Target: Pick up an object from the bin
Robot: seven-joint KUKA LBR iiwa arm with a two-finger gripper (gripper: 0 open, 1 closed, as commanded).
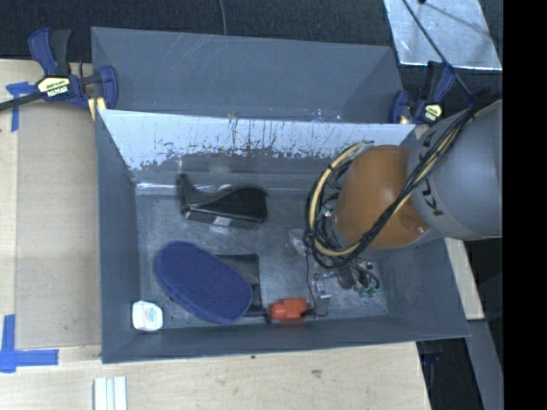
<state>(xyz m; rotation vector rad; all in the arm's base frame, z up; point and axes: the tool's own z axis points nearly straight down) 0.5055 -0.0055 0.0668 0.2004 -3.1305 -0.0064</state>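
My gripper (320, 295) is low over the bin floor at the front right, its fingers pointing down just right of a small orange-red object (288, 311) that lies against the front wall. Whether the fingers touch that object I cannot tell. A blue oval brush (203, 282) with a dark handle lies to the left of it. Behind, near the back wall, a black tape dispenser (224, 205) rests on the floor.
A small white tape measure (147, 316) sits in the front left corner. The orange wrist cover and a bundle of cables hang above the gripper at the right and hide part of the bin floor there.
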